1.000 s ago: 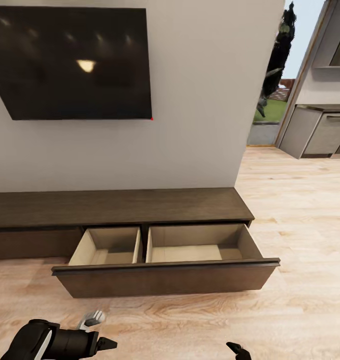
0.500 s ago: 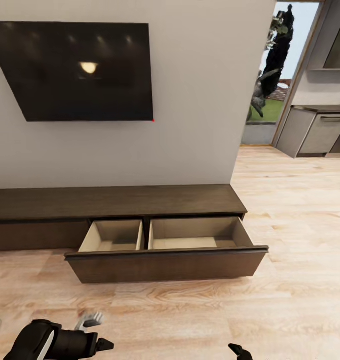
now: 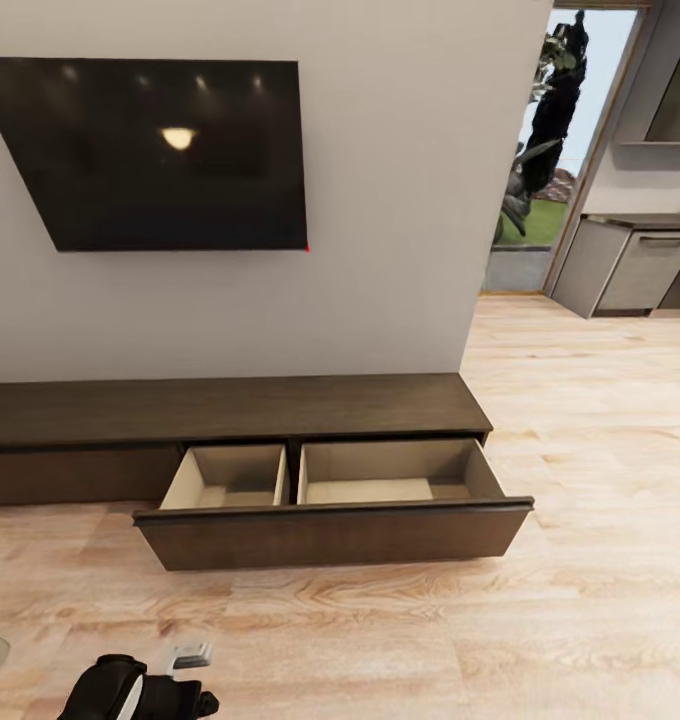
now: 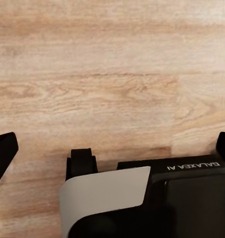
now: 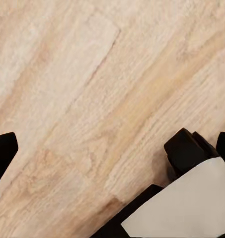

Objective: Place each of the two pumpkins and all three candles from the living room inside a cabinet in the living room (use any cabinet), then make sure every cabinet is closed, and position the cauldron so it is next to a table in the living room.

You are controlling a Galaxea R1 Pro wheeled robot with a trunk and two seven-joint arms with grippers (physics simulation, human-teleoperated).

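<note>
Place: a home, and this is the living room.
Wall: a big dark television hangs on a plain pale wall.
Furniture: below it runs the long low dark wood cabinet, one wide drawer pulled out, pale beige inside.
Floor: light wood planks run right through.
Beyond: grey kitchen cupboards at the far right, and a doorway showing greenery and sky.

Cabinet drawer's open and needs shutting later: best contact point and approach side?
Take the drawer front, the long dark panel facing the robot. Come from the room side and press near its middle, or pinch the top lip from above. The panel spans both beige compartments, so an off-centre push may skew it.
</note>
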